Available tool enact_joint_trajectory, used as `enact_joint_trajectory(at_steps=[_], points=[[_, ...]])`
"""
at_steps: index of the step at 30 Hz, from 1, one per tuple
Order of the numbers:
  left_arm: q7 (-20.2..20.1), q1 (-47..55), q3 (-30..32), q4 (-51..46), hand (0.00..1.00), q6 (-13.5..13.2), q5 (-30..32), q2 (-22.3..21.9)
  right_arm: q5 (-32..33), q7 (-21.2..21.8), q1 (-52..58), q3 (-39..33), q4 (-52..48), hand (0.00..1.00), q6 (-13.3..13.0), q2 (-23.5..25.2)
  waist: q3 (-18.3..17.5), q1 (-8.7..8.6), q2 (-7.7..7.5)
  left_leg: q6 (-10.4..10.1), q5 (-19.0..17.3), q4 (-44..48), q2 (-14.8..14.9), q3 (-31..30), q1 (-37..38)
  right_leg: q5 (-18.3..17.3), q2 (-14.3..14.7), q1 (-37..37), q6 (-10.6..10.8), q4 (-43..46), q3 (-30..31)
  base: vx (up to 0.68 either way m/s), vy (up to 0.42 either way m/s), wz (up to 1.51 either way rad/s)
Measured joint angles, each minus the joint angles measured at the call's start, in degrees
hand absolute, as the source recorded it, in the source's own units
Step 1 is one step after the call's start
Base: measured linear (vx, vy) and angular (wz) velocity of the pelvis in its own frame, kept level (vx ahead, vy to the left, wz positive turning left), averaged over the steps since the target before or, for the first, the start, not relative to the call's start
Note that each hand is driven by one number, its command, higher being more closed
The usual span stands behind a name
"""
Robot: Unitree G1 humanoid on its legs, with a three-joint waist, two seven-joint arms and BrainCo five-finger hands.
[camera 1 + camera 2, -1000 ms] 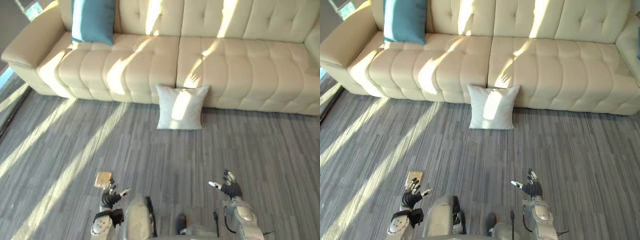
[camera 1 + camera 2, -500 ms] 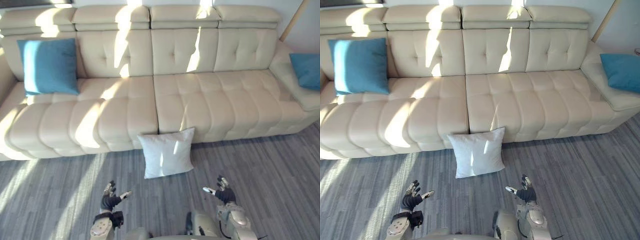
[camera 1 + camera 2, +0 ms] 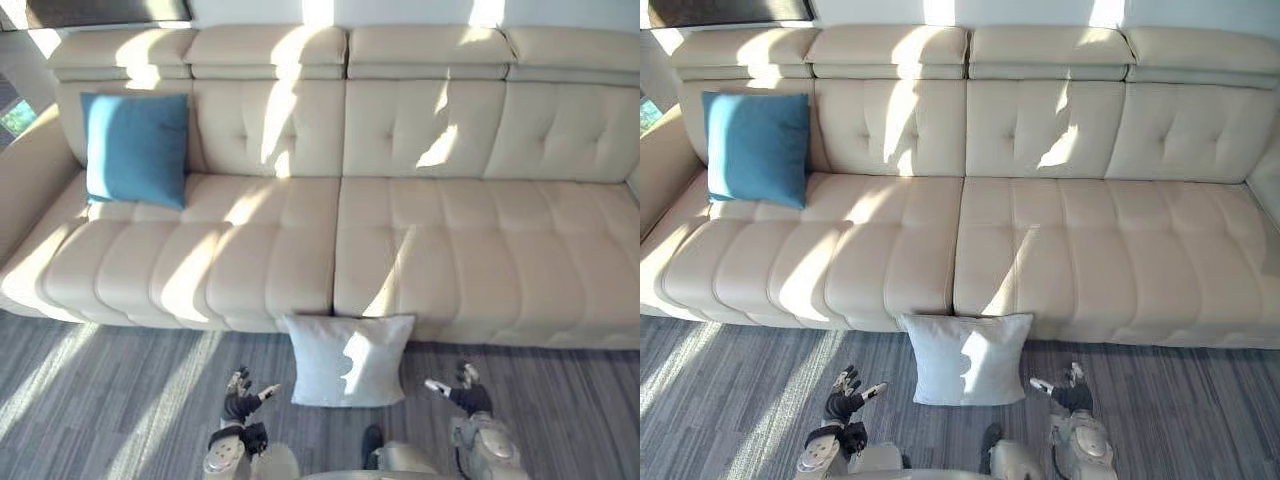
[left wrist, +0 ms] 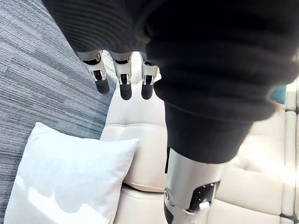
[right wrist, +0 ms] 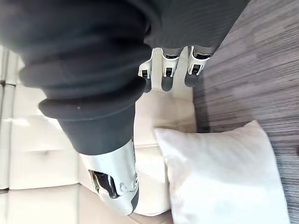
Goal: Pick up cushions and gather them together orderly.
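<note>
A white cushion (image 3: pixel 349 359) stands on the floor, leaning against the front of the cream sofa (image 3: pixel 450 250). A blue cushion (image 3: pixel 136 148) rests upright against the sofa's backrest at its left end. My left hand (image 3: pixel 242 404) hovers low over the floor just left of the white cushion, fingers straight, holding nothing. My right hand (image 3: pixel 463 393) hovers just right of that cushion, also with straight fingers and nothing in it. The white cushion (image 4: pixel 65 182) shows past the left hand (image 4: pixel 122 77), and the same cushion (image 5: pixel 229 172) lies past the right hand (image 5: pixel 168 67).
Grey wood-plank floor (image 3: pixel 90 400) runs along the sofa's front, with sun stripes across it. The sofa's left armrest (image 3: pixel 25 190) stands at the left edge. A window (image 3: pixel 14 112) shows behind that armrest.
The camera has moved: the sofa and white cushion sit closer and more central. Both hands stay low, now on either side of the white cushion's lower part.
</note>
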Motion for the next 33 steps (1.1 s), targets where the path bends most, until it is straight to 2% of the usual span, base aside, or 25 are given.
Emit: enact_joint_trajectory(at_steps=[3,6,8,12,15,16,18,21,24,29,33], points=[[0.0,0.1,0.0,0.0,0.0,0.0,0.0,0.5,-0.1,-0.1,0.5,0.5,-0.1,0.0,0.0,1.2,-0.2,-0.04,-0.88,0.5,-0.2,-2.1,-1.6,1.7,0.7,-0.1,-1.3,-0.5,1.1,-0.4,1.5,0.1,0.136,-0.18],[0.0,-0.7,0.0,0.0,0.0,0.0,0.0,1.2,-0.1,-0.2,-1.2,1.3,-0.2,0.0,0.0,1.2,0.5,0.11,-0.91,1.2,-0.7,-2.5,-2.7,4.1,0.5,-0.8,-1.8,-3.3,2.3,1.6,3.4,0.05,0.079,-0.33],[0.2,-2.4,-0.1,-0.3,0.0,0.0,0.0,2.0,-0.1,-0.8,-3.2,1.4,-0.2,0.0,-0.1,1.0,1.7,-0.23,-0.89,2.0,-1.2,-0.3,-2.7,4.7,-2.2,-1.1,-2.1,-6.5,2.4,3.9,4.2,-0.01,0.05,-0.26],[1.3,-9.5,0.0,-3.2,0.0,-0.7,-0.2,3.7,0.0,-3.2,-10.2,1.5,-0.7,0.0,-0.8,-0.3,6.8,0.03,-0.72,3.0,-4.5,11.2,-0.4,3.9,-13.9,-2.7,-2.2,-17.0,2.2,11.8,4.7,-0.13,0.037,-0.09],[3.5,-14.5,0.3,-3.9,0.0,-1.5,-3.5,5.0,0.8,-5.5,-13.1,1.4,-2.7,0.0,-1.1,-1.5,9.4,0.32,-0.98,3.2,-8.1,19.0,1.4,2.4,-22.5,-5.3,-1.9,-25.6,2.3,19.4,4.6,-0.16,0.009,-0.01],[4.8,-17.7,0.7,-3.9,0.0,-1.9,-5.1,5.8,1.6,-6.5,-16.1,1.1,-2.7,0.0,-1.1,-2.5,11.6,0.53,-1.13,3.5,-9.5,23.4,2.1,1.8,-27.1,-6.4,-2.0,-30.4,2.3,23.7,4.8,-0.18,-0.018,-0.08],[6.0,-21.7,1.7,-3.8,0.0,-2.5,-7.0,6.5,3.0,-7.6,-19.7,0.9,-2.6,0.0,-1.1,-4.0,12.1,0.93,-1.08,4.2,-10.4,28.5,3.2,0.9,-35.3,-7.0,-2.1,-38.1,1.9,28.2,4.6,-0.19,-0.025,-0.01],[8.3,-30.5,5.5,-3.5,0.0,-3.1,-9.7,8.1,5.0,-9.5,-28.1,-0.3,-2.6,0.0,-1.3,-5.6,15.6,1.2,-1.12,4.9,-10.9,35.7,4.6,-1.3,-47.2,-7.5,-2.0,-48.9,1.3,34.7,4.0,-0.15,-0.028,0.05],[9.8,-37.1,7.4,-2.9,0.0,-3.5,-11.3,10.1,6.0,-11.4,-38.0,-1.4,-2.1,0.0,-2.4,-7.4,17.6,1.33,-1.11,5.1,-11.4,42.4,5.5,-3.3,-58.7,-8.1,-2.1,-59.7,0.7,40.9,3.5,-0.14,-0.036,0.0],[10.5,-44.7,7.2,-2.9,0.0,-3.6,-11.5,11.3,7.7,-11.9,-50.9,-1.2,0.8,0.0,-3.1,-12.0,19.6,2.76,-1.19,5.3,-11.5,48.6,6.4,-5.2,-70.8,-8.2,-2.2,-71.4,0.6,47.0,3.1,-0.14,-0.055,-0.02],[10.6,-51.3,4.3,-2.8,0.0,-3.6,-11.3,12.7,9.0,-12.9,-59.7,1.0,2.9,0.0,-3.1,-13.9,19.7,2.78,-1.26,5.5,-11.3,51.3,6.9,-5.9,-77.4,-8.1,-2.3,-77.8,0.5,49.7,2.8,-0.1,-0.035,-0.01]])
